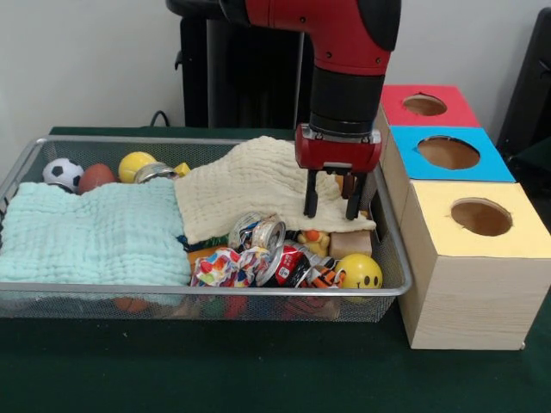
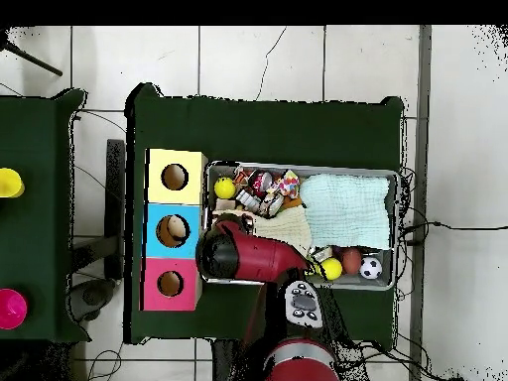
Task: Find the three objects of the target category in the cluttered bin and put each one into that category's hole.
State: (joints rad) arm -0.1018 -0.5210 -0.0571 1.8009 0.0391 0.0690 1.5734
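Observation:
The silver wire-mesh bin point(image 1: 26, 163) holds cloths, balls, cans and toys; it also shows in the overhead view point(image 2: 395, 177). My gripper point(image 1: 332, 212) hangs open over the right end of the cream cloth point(image 1: 250, 185), fingers point(image 1: 310, 200) pointing down just above it. A small tan-brown patch point(image 1: 347, 183) shows between the fingers; I cannot tell what it is. The yellow duck point(image 1: 314, 242) with its orange beak lies partly buried among cans, just in front of the gripper. The teddy bear is not clearly visible. In the overhead view the arm point(image 2: 243, 253) hides the gripper.
A mint cloth point(image 1: 90, 232) covers the bin's left half. Soccer, orange and yellow balls point(image 1: 135, 164) lie at the back left. Crushed cans point(image 1: 267, 234), a smiley ball point(image 1: 360, 271) and a wooden block point(image 1: 350, 243) lie at the front right. Red point(image 1: 426, 105), blue point(image 1: 448, 152) and yellow point(image 1: 480, 217) hole boxes stand to the right.

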